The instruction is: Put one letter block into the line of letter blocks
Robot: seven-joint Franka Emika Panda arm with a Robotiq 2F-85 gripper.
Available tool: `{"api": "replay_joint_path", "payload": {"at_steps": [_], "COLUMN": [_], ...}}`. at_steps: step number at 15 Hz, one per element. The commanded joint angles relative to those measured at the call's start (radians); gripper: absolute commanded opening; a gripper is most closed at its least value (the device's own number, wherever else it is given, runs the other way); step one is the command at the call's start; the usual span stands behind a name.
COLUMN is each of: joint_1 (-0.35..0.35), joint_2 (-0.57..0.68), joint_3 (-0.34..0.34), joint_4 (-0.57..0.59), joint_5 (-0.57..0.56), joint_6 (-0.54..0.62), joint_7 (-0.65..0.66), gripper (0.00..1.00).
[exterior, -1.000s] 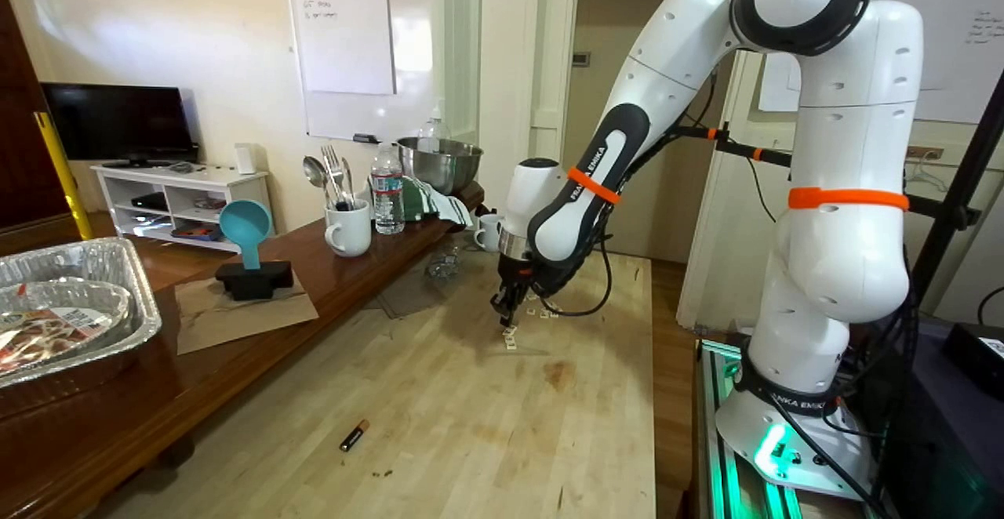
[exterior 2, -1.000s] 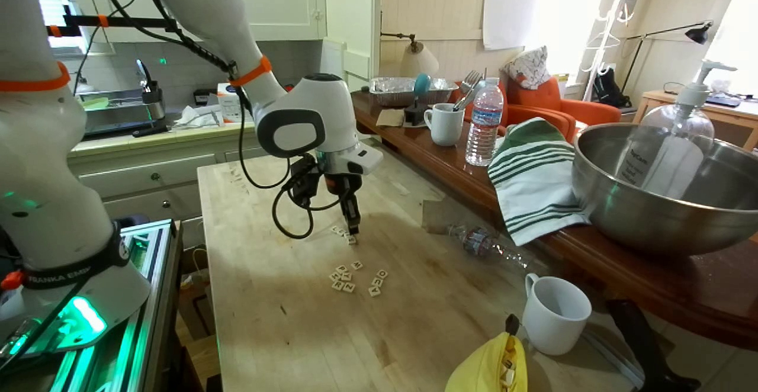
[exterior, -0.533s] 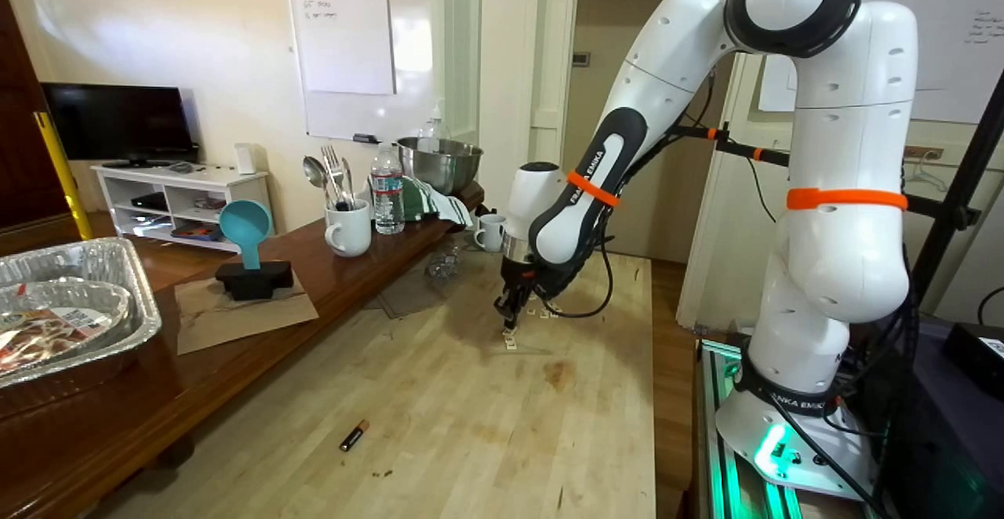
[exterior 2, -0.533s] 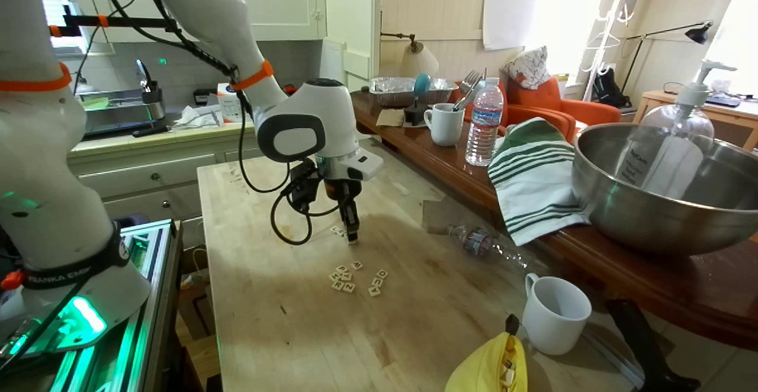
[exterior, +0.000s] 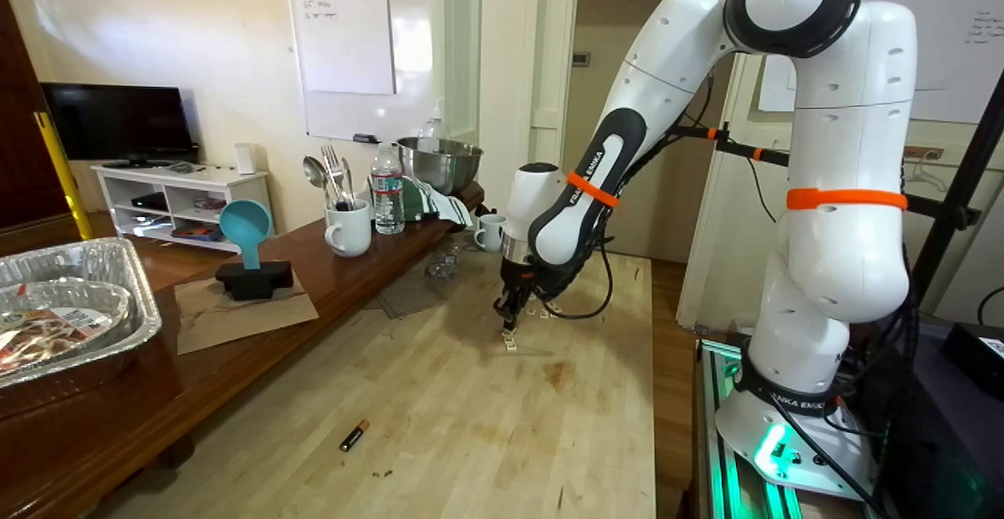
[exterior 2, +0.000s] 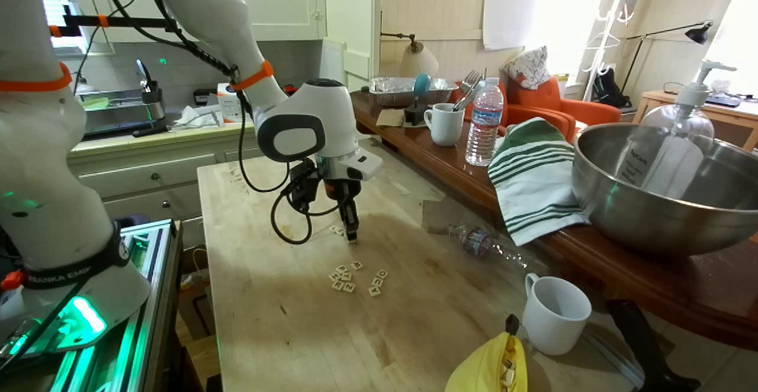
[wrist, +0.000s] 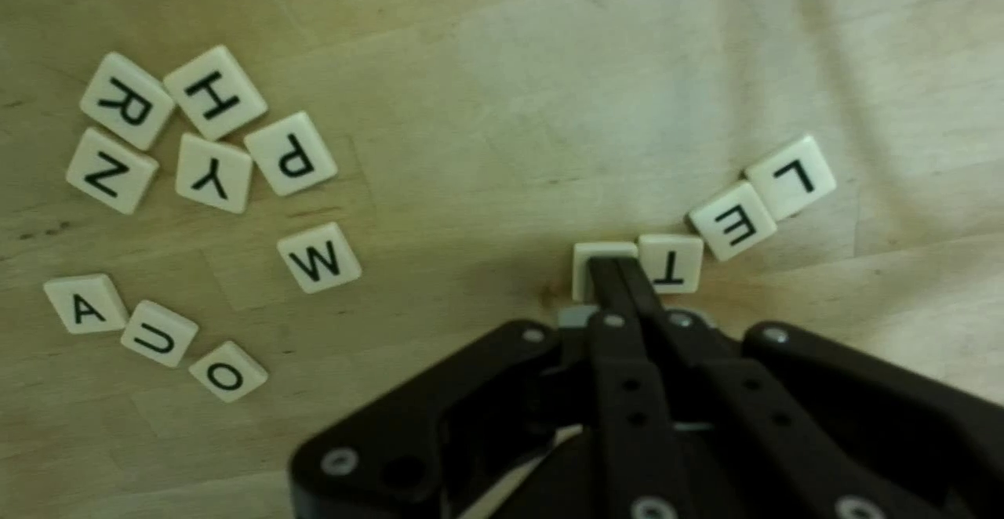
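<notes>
Lying loose at the wrist view's left is the W tile [wrist: 319,258]; then a half-hidden tile [wrist: 582,270] under the gripper [wrist: 616,262], jaws together on nothing; just beside it the T tile [wrist: 671,264], then E tile [wrist: 733,219], L tile [wrist: 791,177]. Aligning seems the step; next, nudge lightly, lift.

A TV [exterior: 121,121] stands on a shelf [exterior: 169,177] by a pale wall [exterior: 220,33]; an orange armchair [exterior 2: 538,97] sits near a bright window [exterior 2: 571,19].

Wood tbl [exterior 2: 331,339] w/ letter blks [wrist: 733,223], batt. [exterior: 354,435], ylw pouch [exterior 2: 482,365].
</notes>
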Motion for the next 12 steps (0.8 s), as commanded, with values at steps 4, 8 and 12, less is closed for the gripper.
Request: {"api": "replay_joint_path", "payload": {"at_steps": [4, 8, 12], "joint_1": [0.002, -0.001, -0.006], "joint_2": [0.03, 0.012, -0.011], "joint_3": [-0.004, 0.004, 0.024], "joint_4": [0.015, 0.01, -0.004], "joint_5": [-0.026, -0.019, 0.005], "joint_6": [0.002, 0.002, 0.003], "joint_7": [-0.014, -0.038, -0.074], "gripper": [0.0, 0.0, 0.0]}}
